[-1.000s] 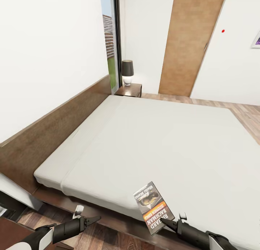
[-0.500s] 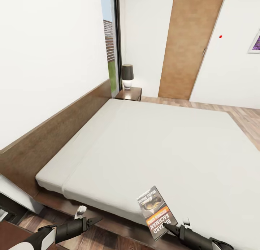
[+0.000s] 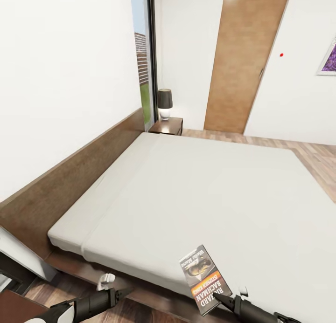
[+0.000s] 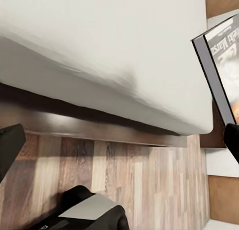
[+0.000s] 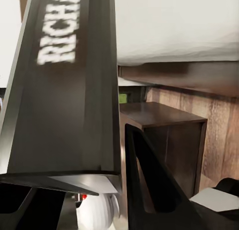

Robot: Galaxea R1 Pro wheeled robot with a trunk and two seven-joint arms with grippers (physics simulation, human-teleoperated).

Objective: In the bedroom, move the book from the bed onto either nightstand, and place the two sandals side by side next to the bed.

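The book (image 3: 203, 277), dark with an orange band and white "RICHARD BACHMAN", hangs tilted over the near edge of the bed (image 3: 210, 192). My right gripper (image 3: 220, 298) is shut on the book's lower end. In the right wrist view one finger (image 5: 149, 190) lies along the book's spine (image 5: 69, 80). My left gripper (image 3: 122, 293) hovers above the floor beside the bed's dark platform. Its fingers (image 4: 9, 148) stand wide apart and hold nothing. A nightstand (image 3: 167, 126) stands at the bed's far corner, and another nightstand (image 5: 167, 135) is close by. The sandals are out of view.
A lamp (image 3: 164, 103) with a dark shade sits on the far nightstand. A brown headboard (image 3: 70, 178) runs along the left wall. A wooden door (image 3: 242, 57) and plank floor (image 3: 308, 150) lie beyond the bed. A dark wood corner (image 3: 11, 306) is at my lower left.
The whole picture has drifted downward, so the camera moved. Both arms sit lower in the frame. The book stays in my right gripper over the bed's edge.
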